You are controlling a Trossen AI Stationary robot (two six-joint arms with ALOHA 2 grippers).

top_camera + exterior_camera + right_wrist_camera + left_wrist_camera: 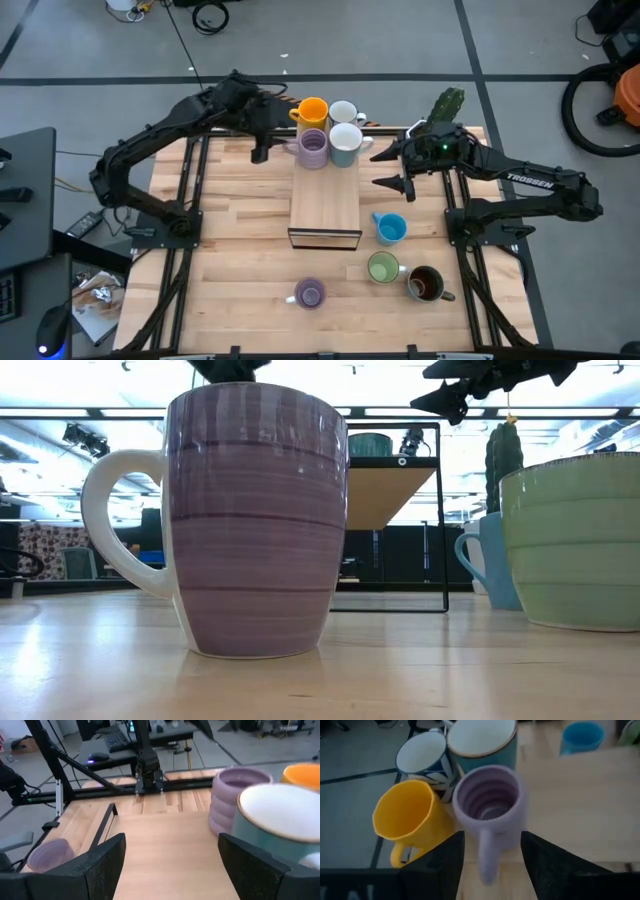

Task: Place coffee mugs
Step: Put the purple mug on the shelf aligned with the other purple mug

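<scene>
Four coffee mugs stand on their bases at the far end of a raised wooden shelf (325, 205): orange (407, 817), white patterned (422, 755), white with teal wall (482, 740) and ribbed purple (490, 802). My left gripper (492, 836) is open, with a finger on either side of the purple mug's handle (487, 857) and clear of it. My right gripper (171, 840) hangs open just to the right of the shelf, with nothing between its fingers. On the table stand blue (390, 228), green (382, 268), dark brown (425, 284) and a second purple mug (309, 293).
A cactus in a pot (447, 105) stands at the table's far right, behind my right arm. The near half of the shelf top (325, 215) is bare wood. Black frame rails (190, 190) run along both table sides.
</scene>
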